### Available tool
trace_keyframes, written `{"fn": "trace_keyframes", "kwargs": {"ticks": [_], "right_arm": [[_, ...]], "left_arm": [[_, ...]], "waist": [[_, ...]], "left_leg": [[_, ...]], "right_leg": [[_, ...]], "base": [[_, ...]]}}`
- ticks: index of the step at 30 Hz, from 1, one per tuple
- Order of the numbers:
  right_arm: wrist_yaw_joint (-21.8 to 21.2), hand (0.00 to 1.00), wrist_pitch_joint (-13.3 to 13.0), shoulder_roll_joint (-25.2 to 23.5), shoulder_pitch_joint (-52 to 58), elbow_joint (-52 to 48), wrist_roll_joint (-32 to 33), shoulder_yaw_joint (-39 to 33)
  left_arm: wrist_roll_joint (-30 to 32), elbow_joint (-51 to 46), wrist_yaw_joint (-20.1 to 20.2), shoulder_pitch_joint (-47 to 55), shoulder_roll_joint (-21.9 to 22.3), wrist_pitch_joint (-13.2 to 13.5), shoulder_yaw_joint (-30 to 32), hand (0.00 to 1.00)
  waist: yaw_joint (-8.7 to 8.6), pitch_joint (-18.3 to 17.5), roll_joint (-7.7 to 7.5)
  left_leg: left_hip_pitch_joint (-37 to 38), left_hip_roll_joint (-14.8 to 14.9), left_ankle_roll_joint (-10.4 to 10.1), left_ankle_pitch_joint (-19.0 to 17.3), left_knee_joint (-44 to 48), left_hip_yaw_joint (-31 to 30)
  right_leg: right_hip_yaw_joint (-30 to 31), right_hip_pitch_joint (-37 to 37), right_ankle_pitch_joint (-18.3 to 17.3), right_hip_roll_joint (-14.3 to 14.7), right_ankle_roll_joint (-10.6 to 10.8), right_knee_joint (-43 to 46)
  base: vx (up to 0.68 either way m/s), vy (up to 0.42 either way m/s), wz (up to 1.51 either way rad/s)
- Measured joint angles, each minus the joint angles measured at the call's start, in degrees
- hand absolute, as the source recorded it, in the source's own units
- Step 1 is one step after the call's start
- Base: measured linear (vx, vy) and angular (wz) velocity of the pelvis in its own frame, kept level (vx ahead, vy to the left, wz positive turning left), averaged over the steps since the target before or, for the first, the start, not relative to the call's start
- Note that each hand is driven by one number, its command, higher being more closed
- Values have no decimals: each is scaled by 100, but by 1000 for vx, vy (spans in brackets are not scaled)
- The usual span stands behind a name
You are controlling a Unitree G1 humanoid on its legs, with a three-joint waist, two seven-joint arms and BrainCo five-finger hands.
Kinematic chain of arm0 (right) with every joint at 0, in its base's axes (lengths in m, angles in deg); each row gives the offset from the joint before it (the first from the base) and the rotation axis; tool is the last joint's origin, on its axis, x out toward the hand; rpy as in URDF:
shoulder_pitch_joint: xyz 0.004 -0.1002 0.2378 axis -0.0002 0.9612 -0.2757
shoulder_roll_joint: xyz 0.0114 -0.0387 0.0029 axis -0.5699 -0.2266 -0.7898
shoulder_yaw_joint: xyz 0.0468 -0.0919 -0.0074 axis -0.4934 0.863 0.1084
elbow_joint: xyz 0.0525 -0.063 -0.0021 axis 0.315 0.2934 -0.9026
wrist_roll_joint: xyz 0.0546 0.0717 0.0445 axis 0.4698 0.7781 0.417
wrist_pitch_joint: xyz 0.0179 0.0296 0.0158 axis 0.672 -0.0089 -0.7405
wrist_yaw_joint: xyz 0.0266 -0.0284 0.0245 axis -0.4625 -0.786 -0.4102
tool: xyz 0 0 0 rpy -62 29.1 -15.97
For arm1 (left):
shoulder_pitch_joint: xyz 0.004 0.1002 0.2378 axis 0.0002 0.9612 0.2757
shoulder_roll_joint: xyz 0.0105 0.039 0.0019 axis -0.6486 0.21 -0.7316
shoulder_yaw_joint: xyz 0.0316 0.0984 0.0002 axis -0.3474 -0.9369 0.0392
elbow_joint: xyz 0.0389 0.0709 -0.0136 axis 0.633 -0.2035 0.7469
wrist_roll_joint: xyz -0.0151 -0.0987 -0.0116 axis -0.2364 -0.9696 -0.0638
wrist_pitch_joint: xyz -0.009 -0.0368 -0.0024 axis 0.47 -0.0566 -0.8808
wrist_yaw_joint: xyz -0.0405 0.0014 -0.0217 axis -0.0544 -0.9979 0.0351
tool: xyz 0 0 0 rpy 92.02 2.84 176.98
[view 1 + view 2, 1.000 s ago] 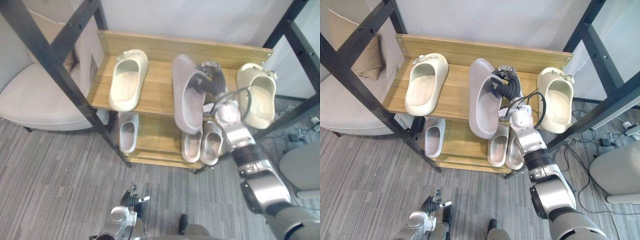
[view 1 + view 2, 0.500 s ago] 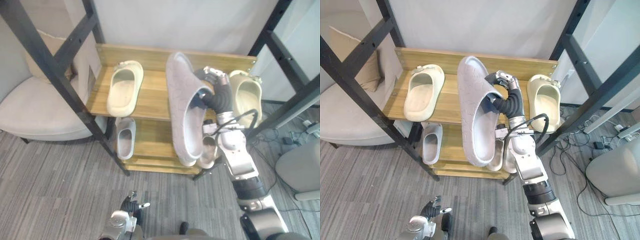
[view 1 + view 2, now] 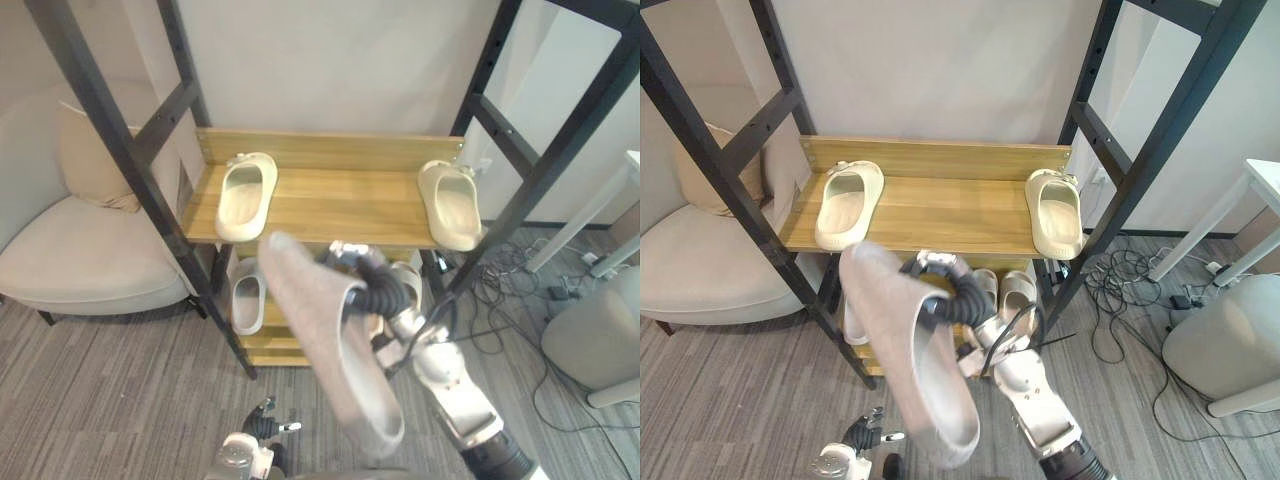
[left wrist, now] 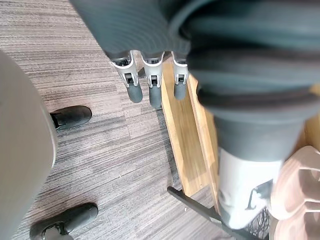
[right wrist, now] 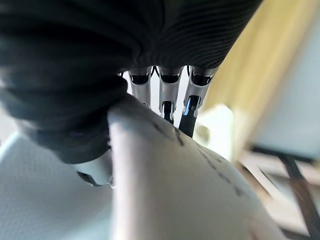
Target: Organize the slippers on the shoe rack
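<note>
The head's two eye views look down, sharing the shoe rack [image 3: 340,205]. Wrist views look closely along the left hand [image 4: 154,92] and right hand [image 5: 169,80].

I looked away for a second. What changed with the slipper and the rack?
The right hand has drawn the grey slipper back from over the top shelf toward the robot, still gripping it. The cream slippers stay on that shelf; the left hand stays low, open.
</note>
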Motion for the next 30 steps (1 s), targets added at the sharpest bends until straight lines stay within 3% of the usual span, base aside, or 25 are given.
{"fn": "trace_keyframes", "kwargs": {"ticks": [2, 3, 6, 8, 9, 12, 16, 21, 30], "right_arm": [[-1, 100, 24, -5, -13, 268, -19, -6], [5, 100, 65, 12, -136, 434, -73, -4], [81, 100, 80, 265, -730, 708, -85, -14], [170, 100, 82, 389, -1113, 898, -103, -36], [315, 100, 89, 508, -1553, 1155, -310, -62], [512, 100, 119, 723, -2090, 1431, -512, -87], [941, 100, 128, 1159, -3096, 1868, -769, -218], [1534, 100, 129, 1454, -4023, 1917, -952, -621], [2208, 100, 231, 1533, -4958, 2227, -1225, -763]], "left_arm": [[-1, 2, 2, -94, -34, 4, -105, 0], [-4, -2, -2, -232, -65, 20, -154, 0], [-86, -52, -16, -518, -116, 47, -220, 0], [-205, -158, -23, -629, -193, 71, -205, 0], [-385, -310, -46, -743, -247, 163, -198, 0], [-535, -576, -230, -825, -306, 323, -197, 0], [-807, -1084, -395, -962, -459, 653, -28, 0], [-904, -1724, -503, -1246, -398, 693, 304, 0], [-1246, -2630, -537, -1457, -266, 700, 788, 0]], "waist": [[10, 79, -61], [14, 290, -43], [-24, 784, 233], [-30, 1024, 294], [-8, 1235, 312], [6, 1471, 345], [31, 1778, 447], [60, 2055, 466], [384, 2117, 438]], "left_leg": [[-341, -69, 8, -100, 428, -13], [-736, -105, 44, -362, 1169, -16], [-1740, -12, 40, -1002, 2803, -101], [-2160, 11, 2, -1206, 3325, -141], [-2626, 30, -46, -1428, 3812, -177], [-3146, 29, -65, -1467, 4215, -233], [-4235, 112, -45, -1851, 5500, -251], [-5439, 102, 45, -2219, 6734, -300], [-6923, 93, 12, -2463, 7766, -327]], "right_leg": [[32, -403, -168, -105, -18, 608], [48, -589, -309, -178, -33, 1017], [54, -1252, -692, -174, -67, 2002], [54, -1646, -917, -178, -108, 2531], [60, -2102, -1195, -187, -152, 3064], [95, -2634, -1332, -218, -172, 3556], [213, -3653, -1654, -262, -177, 4726], [402, -4805, -2050, -324, -96, 5929], [551, -6269, -2438, -382, -64, 7081]], "base": [[-24, -17, 8], [-24, -15, 9], [-143, -8, 10], [-263, -37, 14], [-276, -45, 14], [-223, -29, 10], [-103, 22, -3], [-62, 62, 3], [-2, 2, 4]]}}
